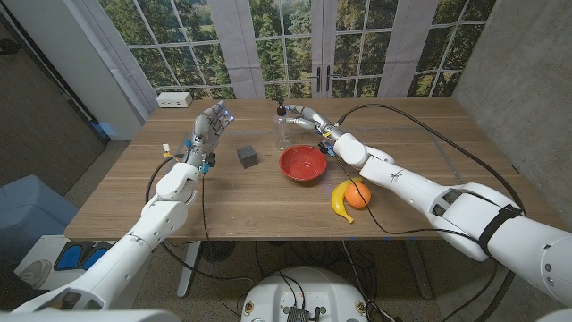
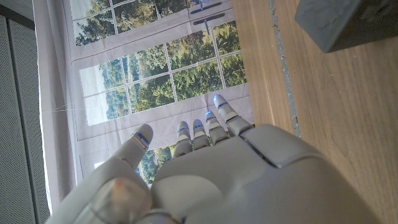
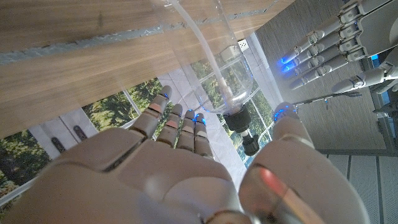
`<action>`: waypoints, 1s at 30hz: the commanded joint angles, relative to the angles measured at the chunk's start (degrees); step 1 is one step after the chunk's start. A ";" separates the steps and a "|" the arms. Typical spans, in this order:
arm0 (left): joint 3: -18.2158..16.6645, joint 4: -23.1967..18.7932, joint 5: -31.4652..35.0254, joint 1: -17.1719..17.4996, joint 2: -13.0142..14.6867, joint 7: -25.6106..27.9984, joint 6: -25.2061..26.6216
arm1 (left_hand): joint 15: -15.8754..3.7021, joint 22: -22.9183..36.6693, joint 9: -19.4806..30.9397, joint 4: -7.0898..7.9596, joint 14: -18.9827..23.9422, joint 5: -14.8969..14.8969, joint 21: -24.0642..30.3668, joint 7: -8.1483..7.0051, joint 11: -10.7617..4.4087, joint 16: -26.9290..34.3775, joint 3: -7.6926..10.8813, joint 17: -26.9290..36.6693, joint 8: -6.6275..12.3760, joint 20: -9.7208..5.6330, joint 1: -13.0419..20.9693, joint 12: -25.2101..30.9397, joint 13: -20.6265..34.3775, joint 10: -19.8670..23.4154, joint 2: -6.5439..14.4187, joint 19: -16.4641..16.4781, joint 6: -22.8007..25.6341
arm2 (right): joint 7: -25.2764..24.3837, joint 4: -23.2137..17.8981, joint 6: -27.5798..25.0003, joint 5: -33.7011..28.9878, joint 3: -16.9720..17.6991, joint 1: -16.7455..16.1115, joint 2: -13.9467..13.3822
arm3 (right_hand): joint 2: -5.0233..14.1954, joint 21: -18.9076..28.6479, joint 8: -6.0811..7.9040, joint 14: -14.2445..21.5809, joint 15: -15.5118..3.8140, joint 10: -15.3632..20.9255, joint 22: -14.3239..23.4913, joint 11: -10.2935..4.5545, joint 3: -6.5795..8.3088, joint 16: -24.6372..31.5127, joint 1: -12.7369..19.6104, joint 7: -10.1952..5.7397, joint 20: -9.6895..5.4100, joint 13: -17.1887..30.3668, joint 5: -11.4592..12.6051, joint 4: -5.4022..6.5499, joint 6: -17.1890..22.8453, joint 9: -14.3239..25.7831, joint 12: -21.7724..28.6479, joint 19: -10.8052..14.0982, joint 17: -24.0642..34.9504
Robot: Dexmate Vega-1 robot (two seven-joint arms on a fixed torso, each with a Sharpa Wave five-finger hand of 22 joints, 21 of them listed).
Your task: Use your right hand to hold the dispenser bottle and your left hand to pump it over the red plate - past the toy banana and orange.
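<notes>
A clear dispenser bottle (image 1: 282, 128) with a black pump stands upright on the table, just behind the red plate (image 1: 302, 164). My right hand (image 1: 309, 120) is beside the bottle with its fingers spread. In the right wrist view the bottle (image 3: 219, 73) sits in the gap between the fingers (image 3: 180, 124) and thumb, and I see no contact. My left hand (image 1: 208, 131) is raised to the left of the bottle, fingers apart and holding nothing; it also appears as the left hand (image 3: 336, 43) in the right wrist view. A toy banana (image 1: 340, 202) and orange (image 1: 358, 194) lie in front of the plate, to its right.
A dark grey cube (image 1: 248, 157) sits on the table between my left hand and the plate; the left wrist view shows the cube (image 2: 348, 25) too. A white box (image 1: 174, 99) stands at the far left corner. Black cables (image 1: 420, 130) run across the right side of the table.
</notes>
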 commanded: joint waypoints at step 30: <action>-0.75 -1.45 0.17 1.20 0.32 1.11 -0.39 | -1.12 0.22 0.34 0.05 0.49 -0.18 -0.90 -0.15 -0.20 -0.03 0.55 0.16 0.39 0.19 -0.82 -0.10 0.08 0.67 3.73 0.80 0.71 | -1.83 8.28 -0.23 -1.48 -3.87 4.66 4.49 | -1.15 0.18 -0.02 -0.44 0.61 -1.27 0.17 -0.38 -0.89 0.03 2.21 -0.46 2.69 0.22 1.22 -0.04 -1.45 0.16 0.01 -0.66 -0.28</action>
